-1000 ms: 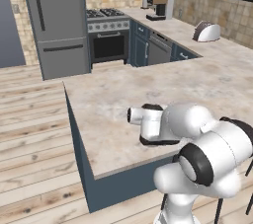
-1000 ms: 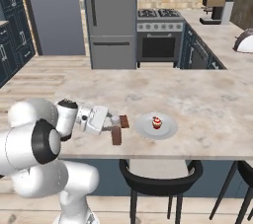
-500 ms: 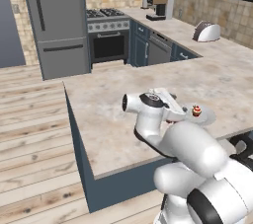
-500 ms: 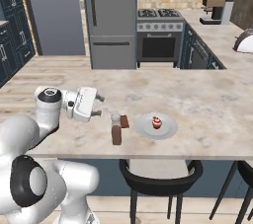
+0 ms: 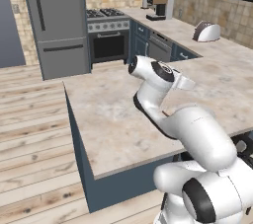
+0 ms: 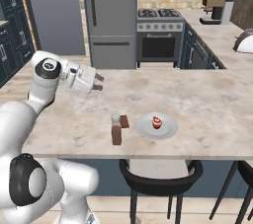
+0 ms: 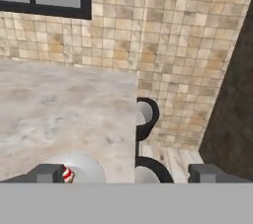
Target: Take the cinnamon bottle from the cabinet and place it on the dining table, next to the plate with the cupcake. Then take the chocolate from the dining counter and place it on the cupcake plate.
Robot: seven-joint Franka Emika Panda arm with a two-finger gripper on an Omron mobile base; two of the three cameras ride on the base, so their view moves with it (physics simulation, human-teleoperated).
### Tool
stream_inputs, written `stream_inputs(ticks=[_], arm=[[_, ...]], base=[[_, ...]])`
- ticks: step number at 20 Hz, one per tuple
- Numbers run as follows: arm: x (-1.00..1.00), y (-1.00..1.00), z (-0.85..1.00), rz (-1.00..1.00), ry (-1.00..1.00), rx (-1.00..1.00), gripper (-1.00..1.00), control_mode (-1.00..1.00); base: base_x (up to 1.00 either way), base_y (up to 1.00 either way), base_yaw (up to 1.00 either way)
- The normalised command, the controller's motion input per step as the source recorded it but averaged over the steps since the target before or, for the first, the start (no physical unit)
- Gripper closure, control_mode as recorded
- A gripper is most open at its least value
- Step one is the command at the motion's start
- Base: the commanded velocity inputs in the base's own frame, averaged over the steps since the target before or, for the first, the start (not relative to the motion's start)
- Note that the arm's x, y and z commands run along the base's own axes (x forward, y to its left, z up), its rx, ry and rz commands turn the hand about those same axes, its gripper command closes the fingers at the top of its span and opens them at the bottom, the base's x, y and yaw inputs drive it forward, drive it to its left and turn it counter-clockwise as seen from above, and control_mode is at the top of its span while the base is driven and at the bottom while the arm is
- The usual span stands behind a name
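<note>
The cinnamon bottle (image 6: 116, 129) stands upright on the dining table (image 6: 207, 109), just left of the plate (image 6: 168, 130) with the cupcake (image 6: 157, 122). The chocolate (image 6: 124, 121) lies flat right behind the bottle, between it and the plate. My gripper (image 6: 99, 82) hangs open and empty above the table, up and to the left of the bottle, pointing across the top. In the left base view the gripper (image 5: 185, 84) sticks out past the arm over the dining table (image 5: 113, 119). In the hand view the gripper (image 7: 127, 173) looks over the plate (image 7: 86, 165) and the cupcake (image 7: 66, 173).
Black stools (image 6: 160, 176) stand at the table's near side, and two stools (image 7: 147, 114) show past the table's end. A grey fridge (image 6: 111, 16), a stove (image 6: 159, 30), a coffee machine (image 6: 215, 10) and a toaster (image 5: 207, 32) line the far counters.
My gripper has risen from the cinnamon bottle and drawn back away from it. The bottle stays standing by the plate.
</note>
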Motion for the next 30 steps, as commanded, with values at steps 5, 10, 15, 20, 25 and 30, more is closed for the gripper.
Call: stream_inputs(ticks=[5,10,15,20,25,30], arm=[[0.01,0.00,0.55,0.27,0.61,0.09,-1.00,-1.00],[0.00,-0.02,-0.30,0.51,0.52,0.05,-1.00,-1.00],[0.00,0.00,-0.79,0.63,0.38,0.12,-1.00,-1.00],[0.26,0.04,-0.70,0.65,0.26,0.28,-1.00,-1.00],[0.66,0.00,0.06,0.28,0.47,0.33,-1.00,-1.00],[0.82,0.00,-0.05,0.17,0.63,0.13,-1.00,-1.00]], base=[[0.00,0.00,0.00],[0.00,0.00,0.00],[0.00,0.00,0.00],[0.00,0.00,0.00],[0.00,0.00,0.00],[0.00,0.00,0.00]])
